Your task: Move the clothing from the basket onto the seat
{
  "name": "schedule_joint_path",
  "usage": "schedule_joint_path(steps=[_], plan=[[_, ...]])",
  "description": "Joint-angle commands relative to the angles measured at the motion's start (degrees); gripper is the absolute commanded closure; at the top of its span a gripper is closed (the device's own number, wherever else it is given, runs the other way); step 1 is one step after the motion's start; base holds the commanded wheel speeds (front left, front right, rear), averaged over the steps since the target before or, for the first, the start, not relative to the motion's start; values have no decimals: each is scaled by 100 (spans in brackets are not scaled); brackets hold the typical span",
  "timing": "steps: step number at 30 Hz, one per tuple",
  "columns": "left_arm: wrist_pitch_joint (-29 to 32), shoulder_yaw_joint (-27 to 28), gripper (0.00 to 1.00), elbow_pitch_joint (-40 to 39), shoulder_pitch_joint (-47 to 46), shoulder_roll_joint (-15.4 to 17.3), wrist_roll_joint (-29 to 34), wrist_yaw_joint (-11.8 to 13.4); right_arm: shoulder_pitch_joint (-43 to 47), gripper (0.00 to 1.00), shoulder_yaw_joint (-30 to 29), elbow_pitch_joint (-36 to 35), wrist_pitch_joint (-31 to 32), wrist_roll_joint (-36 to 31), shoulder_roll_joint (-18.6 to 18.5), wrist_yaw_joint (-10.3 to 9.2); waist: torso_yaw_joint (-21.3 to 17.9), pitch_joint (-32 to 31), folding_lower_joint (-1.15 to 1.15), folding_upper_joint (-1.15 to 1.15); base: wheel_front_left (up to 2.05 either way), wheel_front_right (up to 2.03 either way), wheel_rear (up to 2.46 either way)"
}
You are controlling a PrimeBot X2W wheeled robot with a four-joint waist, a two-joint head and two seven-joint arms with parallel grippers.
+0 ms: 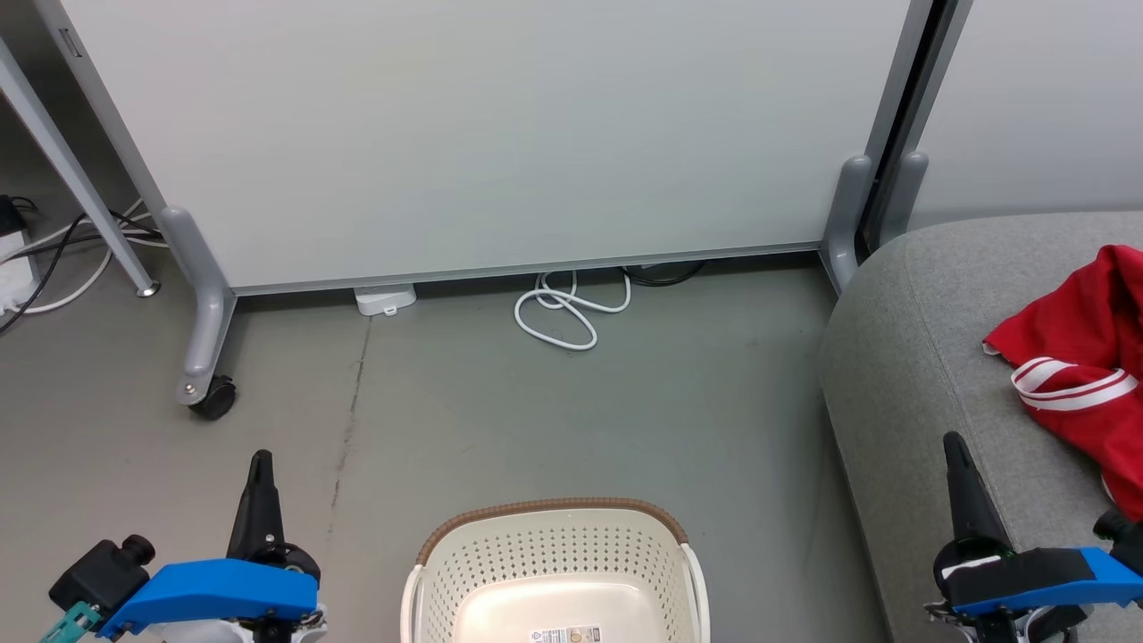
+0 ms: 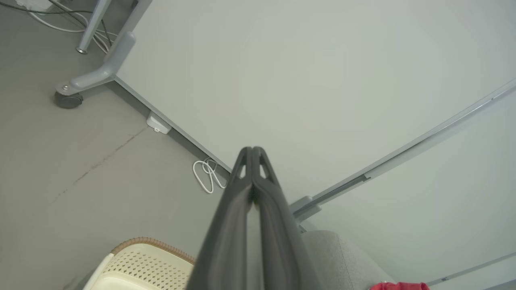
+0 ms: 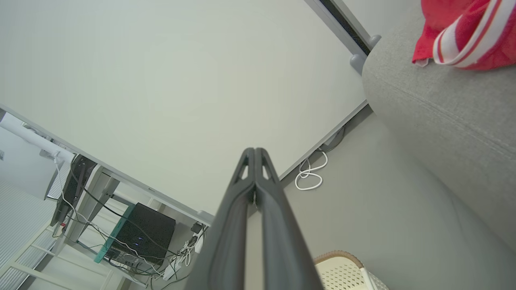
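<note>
Red clothing (image 1: 1085, 357) with white bands lies on the grey seat (image 1: 929, 357) at the right; it also shows in the right wrist view as red clothing (image 3: 467, 32) on the seat (image 3: 443, 108). The cream basket (image 1: 554, 572) stands on the floor at bottom centre, its inside showing only a label sticker. My left gripper (image 1: 260, 460) is shut with nothing held, left of the basket. My right gripper (image 1: 952, 439) is shut and empty, over the seat's front edge. Both wrist views show closed fingers (image 2: 252, 151) (image 3: 254, 152).
A pale grey wheeled partition panel (image 1: 482, 134) stands behind, with a caster (image 1: 212, 397) at the left. A coiled white cable (image 1: 563, 313) and a white plug box (image 1: 386, 298) lie on the floor under it. Table legs and cables sit at far left.
</note>
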Motion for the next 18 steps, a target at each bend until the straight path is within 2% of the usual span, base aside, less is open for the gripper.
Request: schedule_joint_path(steps=[1, 18], plan=[[56, 53, 100, -78, -164, 14, -209, -37, -155, 100, -22, -42, 49, 214, -21, 2, -5, 2, 0, 0, 0, 0, 0], [339, 176, 100, -71, -245, -2, -1345, -85, -238, 100, -64, 8, 328, 1330, -23, 3, -51, 17, 0, 0, 0, 0, 0]])
